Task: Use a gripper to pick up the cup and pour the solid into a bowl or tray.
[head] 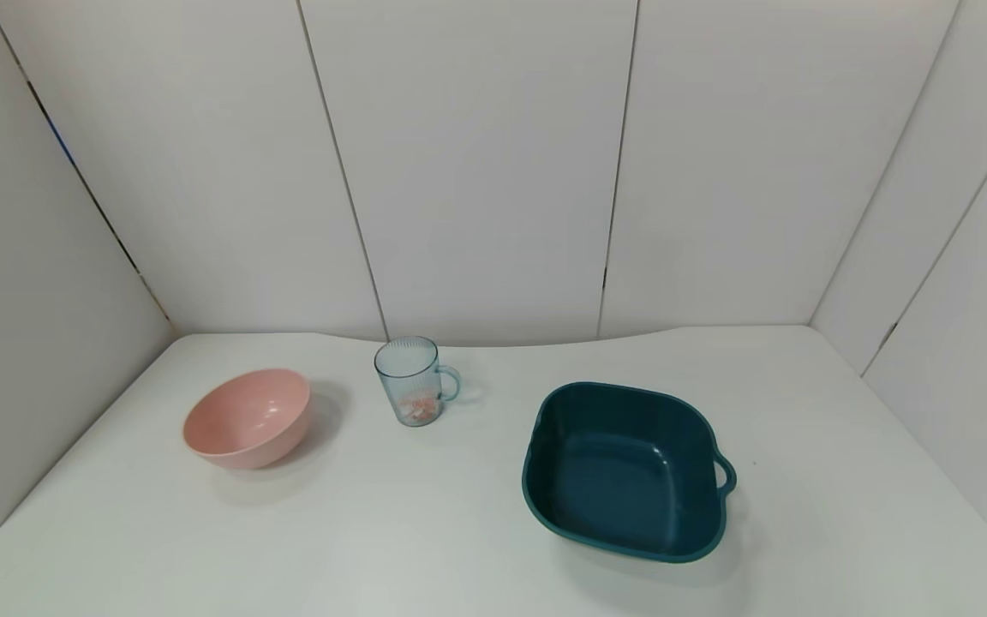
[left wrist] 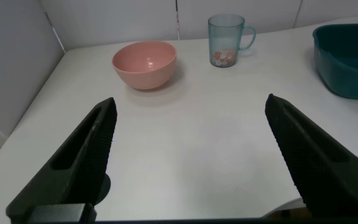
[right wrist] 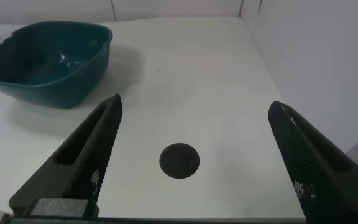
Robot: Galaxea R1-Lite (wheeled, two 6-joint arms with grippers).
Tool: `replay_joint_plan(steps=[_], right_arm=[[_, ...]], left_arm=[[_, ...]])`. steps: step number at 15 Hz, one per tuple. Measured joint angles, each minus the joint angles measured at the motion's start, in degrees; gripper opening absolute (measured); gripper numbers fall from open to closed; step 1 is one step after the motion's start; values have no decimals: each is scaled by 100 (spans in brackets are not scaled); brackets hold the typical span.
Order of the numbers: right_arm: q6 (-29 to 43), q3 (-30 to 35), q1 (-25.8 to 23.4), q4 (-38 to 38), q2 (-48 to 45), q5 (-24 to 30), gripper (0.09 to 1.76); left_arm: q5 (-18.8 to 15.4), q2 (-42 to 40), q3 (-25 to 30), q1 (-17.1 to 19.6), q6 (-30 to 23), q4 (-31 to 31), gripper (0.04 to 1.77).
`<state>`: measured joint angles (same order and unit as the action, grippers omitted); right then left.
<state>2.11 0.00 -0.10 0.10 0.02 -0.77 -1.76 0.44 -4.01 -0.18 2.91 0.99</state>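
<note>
The pale-blue ribbed cup (head: pixel 410 380) stands upright at the back middle of the table, handle toward the right, with white and orange-red solid pieces (head: pixel 418 408) at its bottom. It also shows in the left wrist view (left wrist: pixel 226 40). The dark teal basin (head: pixel 626 468) sits empty to the cup's right, its loop handle on the right side, and shows in the right wrist view (right wrist: pixel 48 59). My left gripper (left wrist: pixel 191 118) is open and empty over the table's near left. My right gripper (right wrist: pixel 194 115) is open and empty over the near right. Neither arm shows in the head view.
A round pink bowl (head: pixel 248 417) sits left of the cup, empty. A round black hole (right wrist: pixel 179 160) lies in the tabletop below the right gripper. White walls close in the table (head: pixel 425 531) at the back and both sides.
</note>
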Motion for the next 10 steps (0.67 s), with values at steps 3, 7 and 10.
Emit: replay_joint_plan(steps=[3,7,10], right_arm=[[0,0,0,0,0,0,171],[0,0,0,0,0,2,171],[0,0,0,0,0,-2,171]], left_arm=[[2,165,-229,0,15,0,172],[0,768,-714,-30,55,-35,172],[5,1452,-1153,-347,99,-74,172]])
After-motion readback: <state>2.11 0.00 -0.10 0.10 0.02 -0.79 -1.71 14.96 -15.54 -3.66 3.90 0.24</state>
